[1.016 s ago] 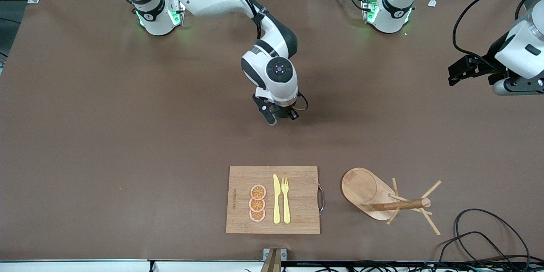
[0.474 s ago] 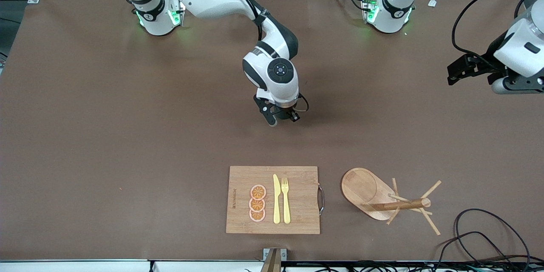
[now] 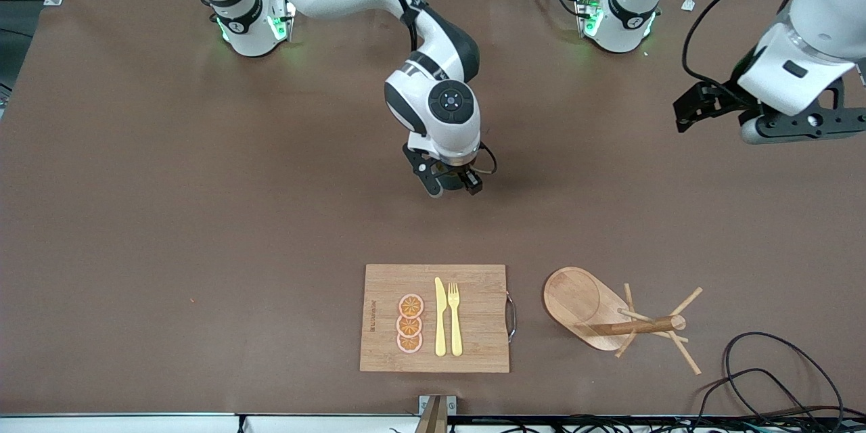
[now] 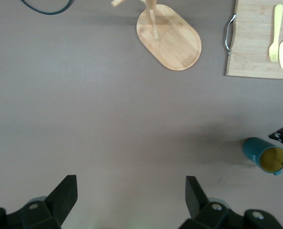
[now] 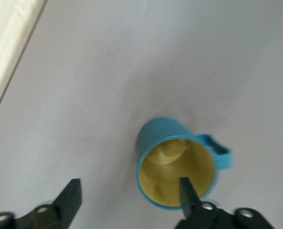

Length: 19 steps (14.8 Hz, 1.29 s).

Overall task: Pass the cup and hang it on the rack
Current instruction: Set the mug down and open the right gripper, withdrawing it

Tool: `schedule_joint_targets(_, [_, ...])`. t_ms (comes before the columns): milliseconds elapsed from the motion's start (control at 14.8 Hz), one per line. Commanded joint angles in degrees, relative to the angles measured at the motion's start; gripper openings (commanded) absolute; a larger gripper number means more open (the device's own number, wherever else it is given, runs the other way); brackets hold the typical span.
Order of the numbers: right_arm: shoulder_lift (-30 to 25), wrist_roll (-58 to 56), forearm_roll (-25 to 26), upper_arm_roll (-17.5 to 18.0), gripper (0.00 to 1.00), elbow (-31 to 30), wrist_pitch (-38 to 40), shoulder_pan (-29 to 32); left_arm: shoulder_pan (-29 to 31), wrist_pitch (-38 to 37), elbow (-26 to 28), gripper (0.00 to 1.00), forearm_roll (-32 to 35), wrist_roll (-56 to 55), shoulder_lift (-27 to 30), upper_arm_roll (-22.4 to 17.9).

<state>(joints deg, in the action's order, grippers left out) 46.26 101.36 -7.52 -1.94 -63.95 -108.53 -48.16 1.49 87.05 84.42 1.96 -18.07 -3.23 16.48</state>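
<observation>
The teal cup (image 5: 177, 167) with its yellowish inside stands mouth up on the brown table, handle out to one side. My right gripper (image 5: 129, 191) hovers just above it, open: one finger is over the cup's mouth, the other over bare table. In the front view this gripper (image 3: 451, 186) hides the cup at mid-table. The left wrist view shows the cup (image 4: 265, 155) free on the table. My left gripper (image 4: 130, 195) is open and empty, high over the left arm's end of the table (image 3: 791, 128). The wooden rack (image 3: 643, 326) stands nearer the front camera.
A bamboo cutting board (image 3: 436, 318) with a yellow knife, fork and orange slices lies beside the rack (image 4: 170, 43), toward the right arm's end. Black cables (image 3: 771, 365) loop on the table's front corner by the rack.
My right gripper has opened from shut and let go of the cup, lifting slightly. My left arm has swung in toward the middle of the table.
</observation>
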Motion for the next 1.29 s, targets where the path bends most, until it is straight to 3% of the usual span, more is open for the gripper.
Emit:
schedule_joint_targets(0, [-7.83, -12.89, 1.36, 0.36, 1.0, -0.29, 8.75, 2.62, 0.36, 0.32, -0.39, 1.0, 0.4, -2.84, 0.24, 2.15])
schedule_joint_targets(203, [-15.65, -26.5, 1.8, 0.36, 1.0, -5.37, 13.68, 8.68, 0.36, 0.4, -0.31, 1.0, 0.67, -6.35, 0.24, 4.52])
schedule_joint_targets(407, [-26.28, -44.44, 8.81, 0.45, 1.0, -16.44, 13.52, 12.64, 0.18, 0.84, -0.04, 1.0, 0.76, -11.18, 0.06, 7.59])
schedule_joint_targets(678, [-39.02, -63.97, 9.36, 0.45, 1.0, -28.84, 13.34, 21.16, -0.17, 2.86, 0.48, 1.0, 1.89, -19.79, -0.55, 12.16])
schedule_joint_targets(813, [-44.74, -73.11, 9.36, 0.45, 1.0, -34.46, 12.64, 26.34, -2.7, 3.39, 0.49, 1.0, 6.63, -25.67, -2.65, 14.89])
schedule_joint_targets(949, [-48.96, -81.1, 9.36, 0.45, 1.0, -38.95, 11.41, 31.17, -7.09, 4.18, 0.4, 1.0, 9.8, -32.61, -4.94, 14.99])
schedule_joint_targets(1220, [-52.76, -92.98, 9.1, 0.36, 1.0, -40.73, 12.02, 39.87, -15.18, 6.9, 0.4, 1.0, 16.12, -45.27, -9.95, 14.99])
